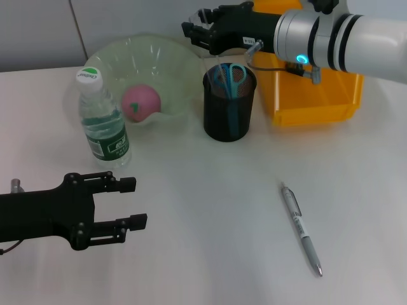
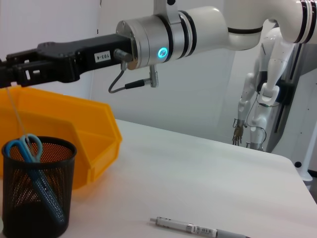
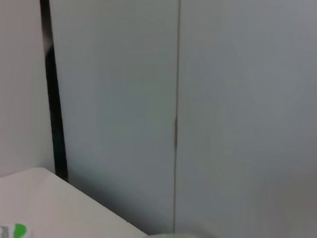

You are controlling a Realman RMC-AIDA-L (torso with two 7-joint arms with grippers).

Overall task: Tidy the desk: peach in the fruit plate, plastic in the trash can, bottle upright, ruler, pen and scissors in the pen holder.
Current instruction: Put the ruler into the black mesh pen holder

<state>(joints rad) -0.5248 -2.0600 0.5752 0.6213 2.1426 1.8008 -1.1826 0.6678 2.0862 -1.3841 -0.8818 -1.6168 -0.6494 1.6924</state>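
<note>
Two grippers show over the white table (image 1: 210,216). The left gripper (image 1: 132,203) hangs low at the near left, its black fingers (image 1: 127,185) spread wide with nothing between them, pointing toward the right. It sits near the bottle but apart from it. The right gripper (image 1: 191,30) reaches in from the far right, held up behind and above the pen holder (image 1: 229,108); its fingers are partly closed, most likely on something.

The bottle (image 1: 102,121), clear with a green label and a white and green cap, stands upright at the left, just beside the fruit plate (image 1: 172,60). That plate is a pale, translucent bowl at the far left, and the pink peach (image 1: 141,101) lies inside it.

The pen holder is a black mesh cup standing right of the plate. Blue-handled scissors (image 1: 230,79) stand in it, handles up, leaning against the rim; the left wrist view shows a thin pale strip standing in the cup as well, though what it is cannot be told. Just right of the cup and farther back sits a yellow bin (image 1: 318,105).

The pen (image 1: 301,229), grey and silver, lies flat on the table at the near right, well apart from the holder and from both grippers.
</note>
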